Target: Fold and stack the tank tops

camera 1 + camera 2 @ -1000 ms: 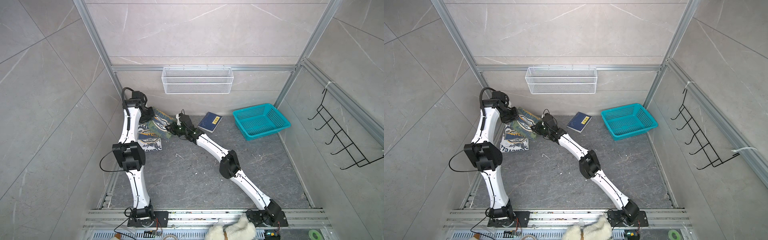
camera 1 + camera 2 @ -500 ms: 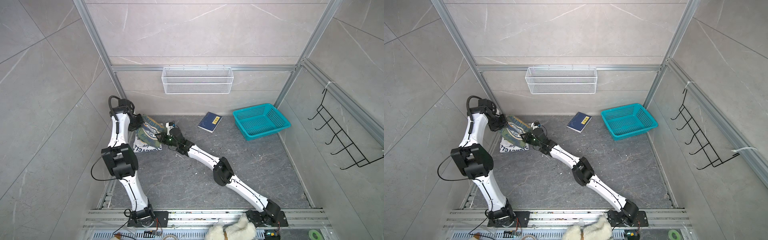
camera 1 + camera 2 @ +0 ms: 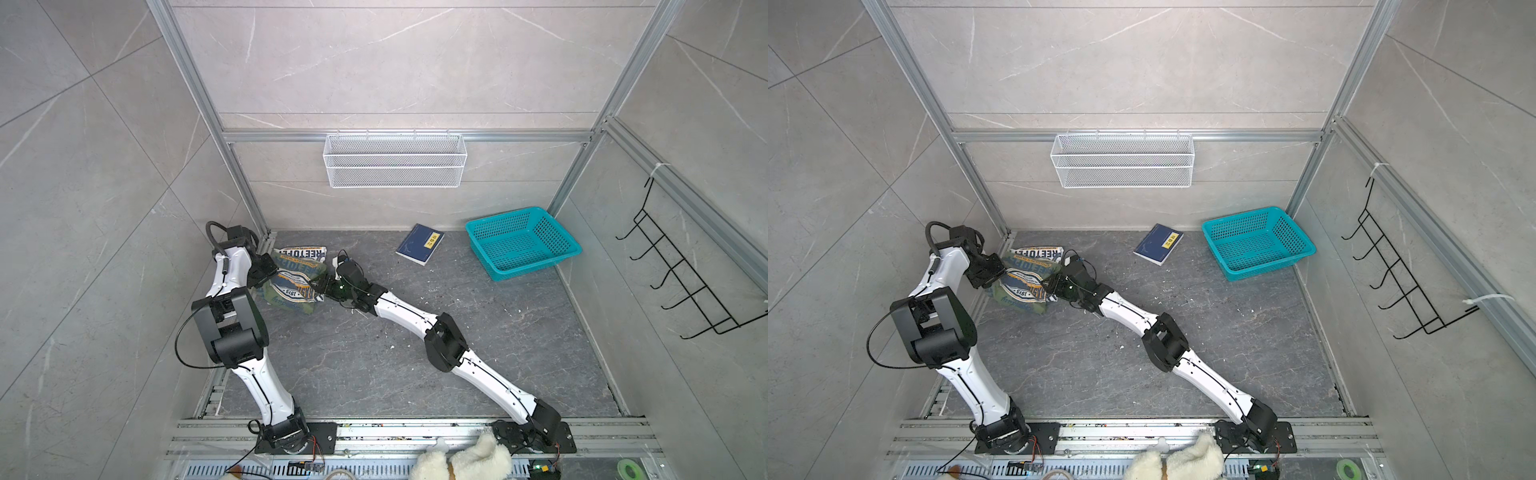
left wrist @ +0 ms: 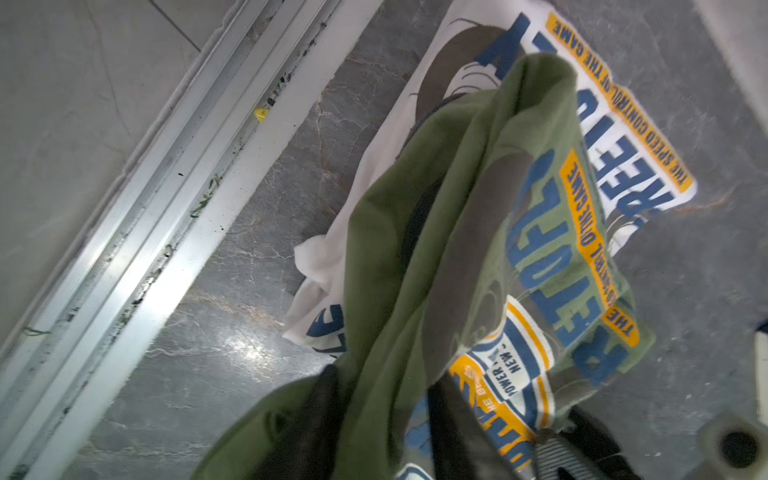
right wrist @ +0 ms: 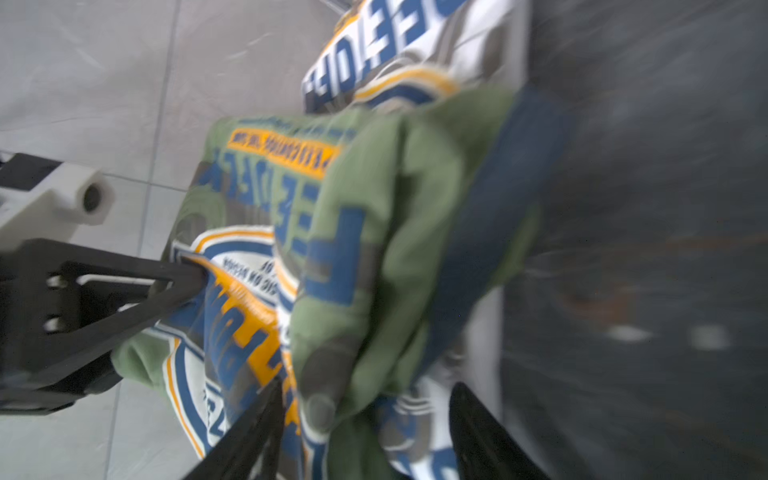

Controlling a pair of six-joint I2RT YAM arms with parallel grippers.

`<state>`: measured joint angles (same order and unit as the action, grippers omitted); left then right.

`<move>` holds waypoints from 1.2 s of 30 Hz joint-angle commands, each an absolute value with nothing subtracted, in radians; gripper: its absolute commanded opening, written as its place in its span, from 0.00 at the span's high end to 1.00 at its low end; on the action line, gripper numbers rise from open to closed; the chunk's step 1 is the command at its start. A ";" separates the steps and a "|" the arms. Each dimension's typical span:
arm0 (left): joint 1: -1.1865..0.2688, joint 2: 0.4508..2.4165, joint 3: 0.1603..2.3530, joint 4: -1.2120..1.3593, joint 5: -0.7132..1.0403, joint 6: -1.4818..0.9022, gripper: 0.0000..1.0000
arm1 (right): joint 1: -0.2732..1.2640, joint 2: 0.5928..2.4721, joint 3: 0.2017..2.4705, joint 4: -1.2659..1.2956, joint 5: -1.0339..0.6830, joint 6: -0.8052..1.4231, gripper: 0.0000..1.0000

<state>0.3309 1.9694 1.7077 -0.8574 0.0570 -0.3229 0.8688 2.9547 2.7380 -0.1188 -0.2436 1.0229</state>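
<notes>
— Swung further from the navy book than a second ago, the left gripper and the right gripper have brought the olive tank top down, and their jaws have parted.

— Where is it now?

— Well left of the book, lying over most of the white tank top, which shows only one printed edge.

— Is anything gripped?

— Nothing that I can see. Both grippers have their jaws apart, and olive cloth lies loose between the fingers.

— So it's finished?

— Nearly, I'd judge. The tops are stacked, but the olive one looks bunched rather than squarely folded. The grippers must come clear without dragging cloth, and that top may need neatening.
</notes>
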 commanded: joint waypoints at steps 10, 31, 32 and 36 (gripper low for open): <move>0.108 1.890 1.907 -1.042 -0.221 -0.285 0.10 | 0.794 2.527 2.319 -0.189 -0.230 0.839 0.28; -0.218 2.288 2.070 -1.119 -0.566 -0.222 0.17 | 0.670 1.834 1.223 0.133 -0.159 0.838 0.26; -0.218 2.297 2.074 -1.117 -0.568 -0.226 0.18 | 0.669 1.817 1.205 0.134 -0.158 0.838 0.26; -0.218 2.339 2.102 -1.109 -0.607 -0.225 0.25 | 0.666 1.766 1.156 0.142 -0.166 0.836 0.26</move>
